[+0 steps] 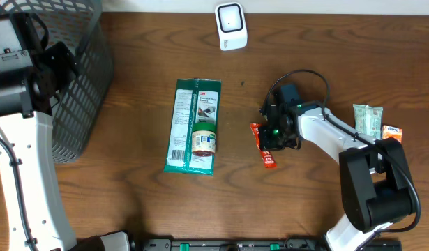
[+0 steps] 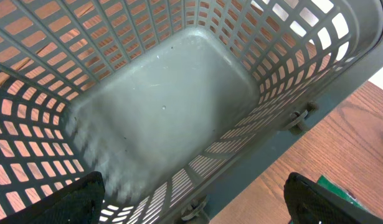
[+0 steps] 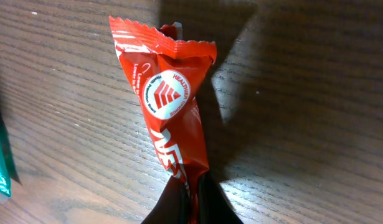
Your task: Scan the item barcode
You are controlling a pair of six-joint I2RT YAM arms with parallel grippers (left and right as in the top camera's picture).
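Red snack packet (image 3: pixel 172 112) sits right of centre on the wood table (image 1: pixel 130 181). The right gripper (image 3: pixel 192 202) is pinched tight on its middle. Bare wood lies all round it.
Green package (image 1: pixel 193 125) at its 9 o'clock, apart.
White scanner (image 1: pixel 231 26) at 11 o'clock, by the far edge.
Small packets (image 1: pixel 371 122) at 3 o'clock, near the right edge.
Left gripper (image 2: pixel 203 199) is spread wide above the grey basket (image 2: pixel 166 106) in the 10 o'clock corner.
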